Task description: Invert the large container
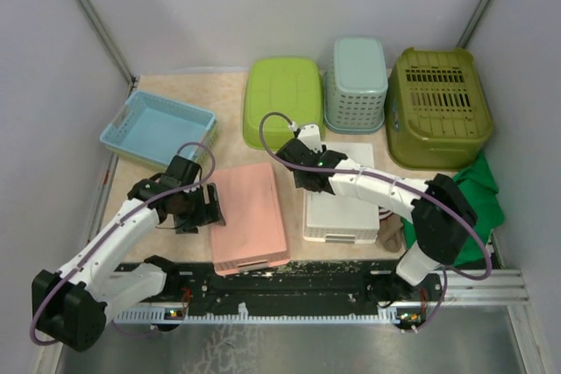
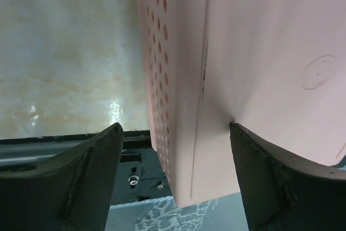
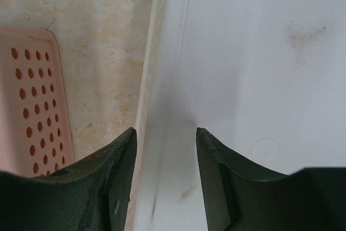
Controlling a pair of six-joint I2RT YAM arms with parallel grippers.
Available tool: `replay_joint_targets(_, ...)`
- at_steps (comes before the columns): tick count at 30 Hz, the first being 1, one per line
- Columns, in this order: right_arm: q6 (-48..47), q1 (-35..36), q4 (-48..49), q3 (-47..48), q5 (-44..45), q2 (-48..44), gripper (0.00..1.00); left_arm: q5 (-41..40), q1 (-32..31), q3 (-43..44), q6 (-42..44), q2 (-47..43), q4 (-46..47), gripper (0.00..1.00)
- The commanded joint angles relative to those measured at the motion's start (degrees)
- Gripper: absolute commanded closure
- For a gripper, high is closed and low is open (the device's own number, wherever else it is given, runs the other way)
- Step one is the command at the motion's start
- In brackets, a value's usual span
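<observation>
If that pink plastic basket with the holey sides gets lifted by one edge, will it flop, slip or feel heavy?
Probably light: the pink perforated plastic basket looks thin-walled, with holes through its side. Its crisp moulded edges suggest it stays stiff. The smooth, glossy surface might slip in the left end effector straddling its edge.

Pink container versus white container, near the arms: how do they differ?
The pink container looks about the same size as the white container. The left gripper straddles the pink one's left edge; the right gripper straddles the white one's. Both lie bottom up.
</observation>
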Motion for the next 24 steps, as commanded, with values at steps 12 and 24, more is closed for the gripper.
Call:
replay_joint_targets(12,5.25,-0.15,-8.34,-4.56,2.33,-6.01,0.65,8.57,-0.32,4.04,1.06,12.17,16.06,0.16)
replay_joint_targets(24,8.58,-0.16,-10.56,-9.26,-0.20,-18.97,0.49,15.03,-1.83,8.48,2.18,22.61,24.99,0.18)
